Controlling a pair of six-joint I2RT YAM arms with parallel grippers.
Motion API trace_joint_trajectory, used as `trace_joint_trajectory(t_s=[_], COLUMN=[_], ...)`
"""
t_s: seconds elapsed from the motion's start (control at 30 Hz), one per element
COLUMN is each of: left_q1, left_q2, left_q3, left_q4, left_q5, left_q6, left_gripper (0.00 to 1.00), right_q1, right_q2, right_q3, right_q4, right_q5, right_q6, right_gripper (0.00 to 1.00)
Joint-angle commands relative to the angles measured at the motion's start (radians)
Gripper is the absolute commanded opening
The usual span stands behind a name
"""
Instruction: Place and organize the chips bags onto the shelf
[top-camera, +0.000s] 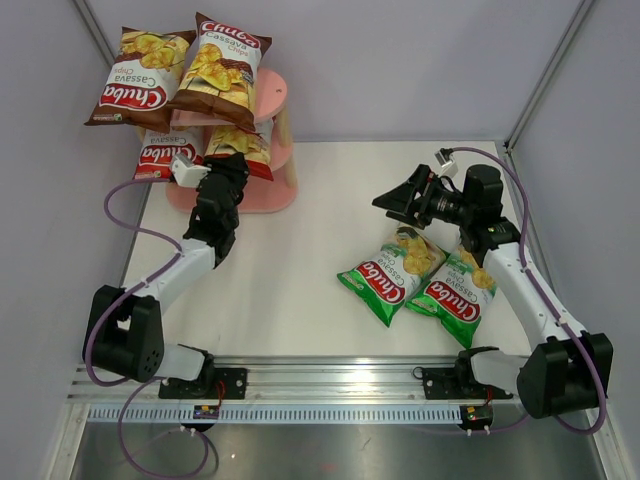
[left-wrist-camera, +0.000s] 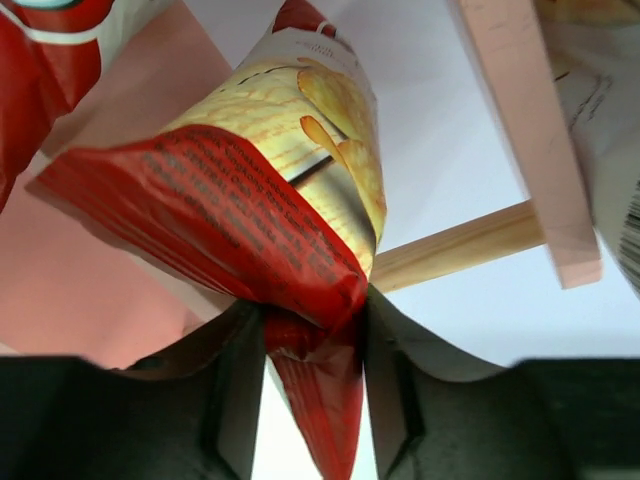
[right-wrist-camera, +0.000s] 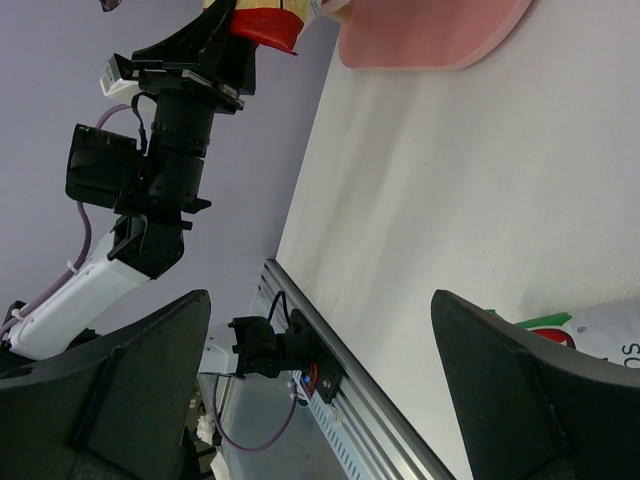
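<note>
Quickly: two brown bags sat atop the shelf, two red-white bags on its middle tier, left tool clamped on one; two green bags lay on the table, right tool spread wide nearby.

White worktop, matte and evenly lit; shadows soft. It is enclosed on three sides by plain pale grey walls: back wall, left wall, right wall. Metal frame posts run at the rear corners. An aluminium rail lies along the near edge, with a brushed metal sheet below it.
</note>
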Motion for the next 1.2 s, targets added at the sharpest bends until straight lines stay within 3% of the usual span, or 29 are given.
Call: trace_joint_trajectory(t_s=[0.0,0.2,0.53,0.67,0.9,0.93,1.13,1.17], left_q1=[0.003,0.003,0.015,0.015,0.015,0.015,0.015,0.015], left_q2=[-0.001,0.038,0.147,0.138,0.054,0.024,-0.086,-0.119], left_q3=[0.002,0.039,0.128,0.099,0.004,-0.006,-0.070,-0.078], left_q4=[0.015,0.018,0.025,0.047,0.081,0.073,0.027,0.024], left_q5=[0.033,0.042,0.074,0.083,0.084,0.079,0.050,0.048], left_q6=[-0.027,-0.041,-0.047,-0.056,-0.064,-0.061,-0.036,-0.032], left_gripper=[0.36,0.30,0.29,0.29,0.53,0.61,0.84,0.92], right_q1=[-0.005,-0.005,-0.005,-0.005,-0.005,-0.005,-0.005,-0.004], right_q2=[-0.039,-0.050,-0.036,-0.030,-0.019,-0.019,-0.015,-0.013], right_q3=[-0.007,-0.010,-0.016,-0.016,-0.016,-0.016,-0.007,-0.002], right_q4=[0.058,0.052,0.050,0.050,0.038,0.034,0.005,-0.003], right_q5=[-0.014,-0.014,-0.017,-0.016,0.005,0.013,0.061,0.068], right_q6=[0.020,0.009,-0.006,-0.014,-0.028,-0.032,-0.062,-0.072], right_gripper=[0.99,0.99,1.00,0.99,0.99,0.99,0.99,0.99])
